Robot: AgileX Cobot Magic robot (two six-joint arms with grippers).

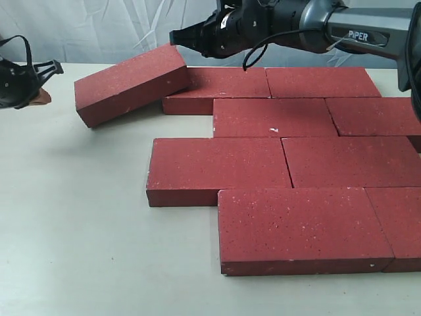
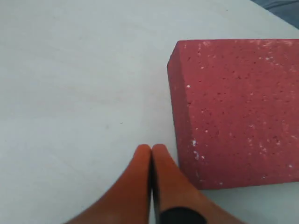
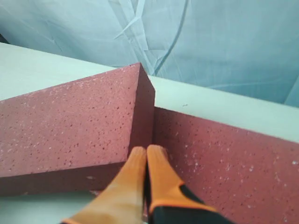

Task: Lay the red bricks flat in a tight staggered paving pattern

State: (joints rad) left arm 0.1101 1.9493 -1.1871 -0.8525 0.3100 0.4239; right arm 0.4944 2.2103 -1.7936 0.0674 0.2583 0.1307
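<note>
Several dark red speckled bricks lie flat in staggered rows on the pale table (image 1: 72, 237). One loose brick (image 1: 131, 84) sits tilted at the back left, its right end resting on the back-row brick (image 1: 220, 89). My right gripper (image 1: 176, 37) is shut and empty, its orange fingertips (image 3: 145, 154) in the air well above the corner where the tilted brick (image 3: 70, 126) meets the flat one (image 3: 224, 158). My left gripper (image 2: 151, 150) is shut and empty, just beside a corner of a brick (image 2: 233, 107); in the exterior view it (image 1: 46, 82) hangs at the far left.
A pale cloth backdrop (image 1: 99, 29) hangs behind the table. The right arm (image 1: 316, 26) reaches across above the back row. Bare tabletop lies to the left and front left of the bricks.
</note>
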